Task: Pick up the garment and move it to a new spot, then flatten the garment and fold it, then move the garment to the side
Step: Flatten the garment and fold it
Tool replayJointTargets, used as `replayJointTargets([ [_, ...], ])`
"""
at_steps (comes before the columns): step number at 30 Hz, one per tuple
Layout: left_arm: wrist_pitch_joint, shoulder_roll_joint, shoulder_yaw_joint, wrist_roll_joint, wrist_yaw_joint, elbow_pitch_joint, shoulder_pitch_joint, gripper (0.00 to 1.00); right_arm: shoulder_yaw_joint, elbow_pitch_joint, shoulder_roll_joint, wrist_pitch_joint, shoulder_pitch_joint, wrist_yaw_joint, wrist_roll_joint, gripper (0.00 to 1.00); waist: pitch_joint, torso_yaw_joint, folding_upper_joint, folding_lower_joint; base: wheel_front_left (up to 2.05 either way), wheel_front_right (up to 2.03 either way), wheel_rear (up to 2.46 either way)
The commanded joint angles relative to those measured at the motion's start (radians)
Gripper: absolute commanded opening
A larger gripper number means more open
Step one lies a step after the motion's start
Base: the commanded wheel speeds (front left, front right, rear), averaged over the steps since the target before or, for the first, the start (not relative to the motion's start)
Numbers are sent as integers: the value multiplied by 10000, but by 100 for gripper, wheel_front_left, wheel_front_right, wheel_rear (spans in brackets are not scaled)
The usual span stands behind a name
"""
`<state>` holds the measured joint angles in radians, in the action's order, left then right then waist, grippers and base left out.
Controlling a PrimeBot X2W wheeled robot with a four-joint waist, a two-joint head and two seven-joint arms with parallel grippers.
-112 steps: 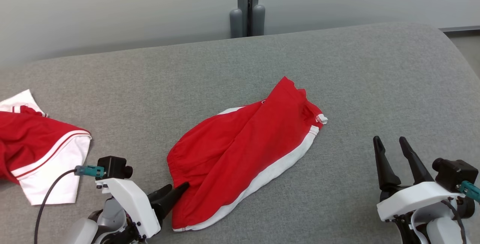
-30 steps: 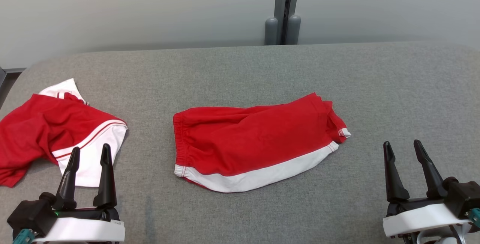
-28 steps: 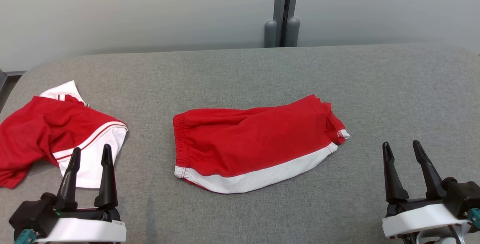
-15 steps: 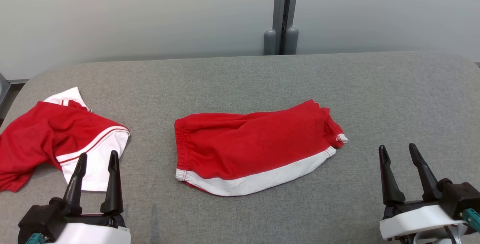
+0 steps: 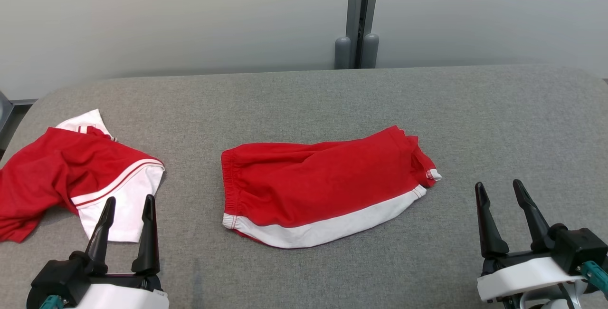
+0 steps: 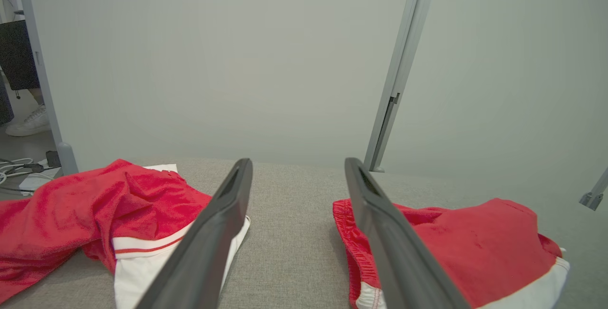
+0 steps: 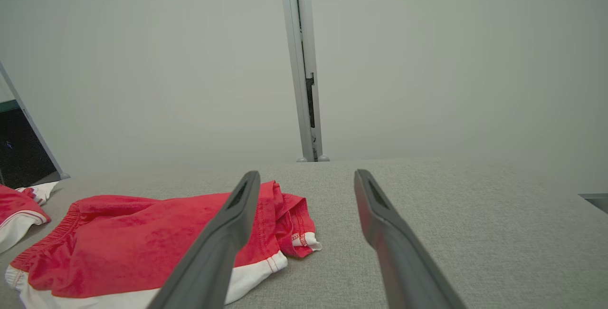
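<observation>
the folded red shorts with a white side band point(image 5: 323, 185) lay flat at the middle of the grey fabric-covered bench point(image 5: 304, 100). a crumpled red-and-white garment point(image 5: 71, 176) sat at the bench's left end. the left end effector point(image 5: 129, 199) hovered over the bench's near left corner and the right end effector point(image 5: 498, 186) over its near right corner, both released wide and holding nothing.
</observation>
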<state>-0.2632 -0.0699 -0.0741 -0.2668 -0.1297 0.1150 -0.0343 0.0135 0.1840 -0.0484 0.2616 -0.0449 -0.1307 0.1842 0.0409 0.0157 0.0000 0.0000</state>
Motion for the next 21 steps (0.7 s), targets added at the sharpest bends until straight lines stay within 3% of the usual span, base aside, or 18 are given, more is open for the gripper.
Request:
replayJointTargets([
  [1, -19, -29, -17, 75, -9, 43, -2, 100, 18, 23, -45, 49, -115, -1, -31, 100, 1, -5, 0, 0, 0, 0, 0],
  [10, -19, -7, 71, 11, -16, 304, 133, 100, 171, 31, -45, 49, -228, -1, -52, 100, 18, 22, 0, 0, 0, 0, 0],
  [14, -19, -179, 627, -597, -17, 643, 185, 100, 402, 224, -42, 50, -288, -1, 26, 100, 41, 41, 0, 0, 0, 0, 0],
  [21, 742, -866, 1750, -1504, -17, 1173, 541, 100, 1359, 1944, -277, -1263, -1208, -3, 910, 100, 216, 34, 0, 0, 0, 0, 0],
])
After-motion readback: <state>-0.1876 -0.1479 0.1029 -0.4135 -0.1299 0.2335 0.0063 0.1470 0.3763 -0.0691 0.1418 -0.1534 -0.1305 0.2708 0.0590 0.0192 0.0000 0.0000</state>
